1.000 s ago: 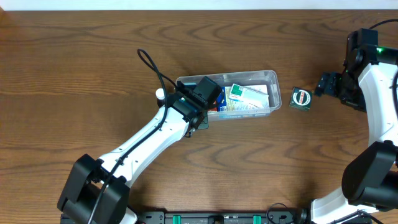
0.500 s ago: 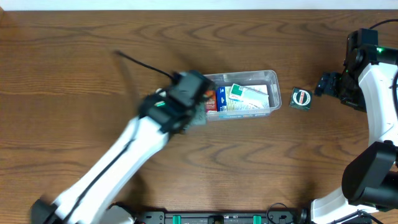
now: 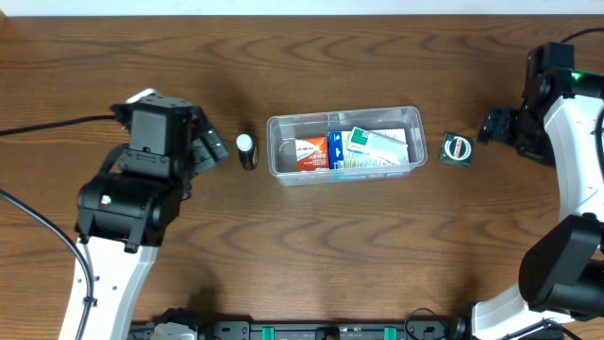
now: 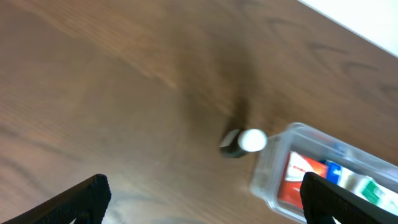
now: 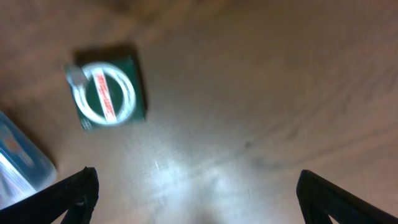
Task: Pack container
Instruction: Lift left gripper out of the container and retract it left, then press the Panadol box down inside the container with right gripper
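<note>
Our left gripper (image 3: 206,147) hangs spread open and empty over the bench (image 3: 283,246), the container (image 3: 283,142) lying off to its right past a small white-capped bottle (image 3: 246,149), while our right gripper (image 3: 486,127), also open, hovers beyond its other end.

Both wide open and empty, well apart: left claw (image 3: 209,148), right claw (image 3: 492,126).

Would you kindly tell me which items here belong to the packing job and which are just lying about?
Job: container; red box and green-white box inside it; probably white-capped bottle and dark green box outside.
Lying about: nothing.
</note>
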`<state>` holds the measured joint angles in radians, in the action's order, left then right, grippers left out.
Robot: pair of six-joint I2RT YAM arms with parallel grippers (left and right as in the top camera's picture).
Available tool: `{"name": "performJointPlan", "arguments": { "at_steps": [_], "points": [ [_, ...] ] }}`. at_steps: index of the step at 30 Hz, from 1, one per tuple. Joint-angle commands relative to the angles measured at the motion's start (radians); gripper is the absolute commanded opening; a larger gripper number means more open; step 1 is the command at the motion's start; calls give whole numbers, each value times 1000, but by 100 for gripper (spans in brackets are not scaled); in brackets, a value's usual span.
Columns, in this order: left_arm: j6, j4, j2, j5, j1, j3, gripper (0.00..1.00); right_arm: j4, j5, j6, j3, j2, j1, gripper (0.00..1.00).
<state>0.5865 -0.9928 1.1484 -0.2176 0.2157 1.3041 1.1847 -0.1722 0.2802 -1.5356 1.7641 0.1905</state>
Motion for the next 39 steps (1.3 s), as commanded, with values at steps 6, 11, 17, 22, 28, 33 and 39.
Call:
{"name": "performJointPlan", "arguments": {
  "at_steps": [6,11,17,22,28,33,39],
  "points": [
    [-3,-50,14,-19,-34,3,98,-77,59,12,0,-23,5,99],
    [-3,-50,14,-19,-34,3,98,-82,406,-154,0,-23,-1,86],
    [-3,-50,14,-19,-34,3,98,-60,423,-271,-21,-24,-167,8],
    [-3,-50,14,-19,-34,3,98,-95,182,-306,-76,-24,-400,1],
    [-3,-50,14,-19,-34,3,98,-150,22,-520,-116,-24,-648,1],
    [-3,-50,14,-19,-34,3,98,-159,26,-464,-116,-7,-716,1],
    [-3,-50,14,-19,-34,3,98,-92,110,-452,-116,62,-686,1]
  ]
}}
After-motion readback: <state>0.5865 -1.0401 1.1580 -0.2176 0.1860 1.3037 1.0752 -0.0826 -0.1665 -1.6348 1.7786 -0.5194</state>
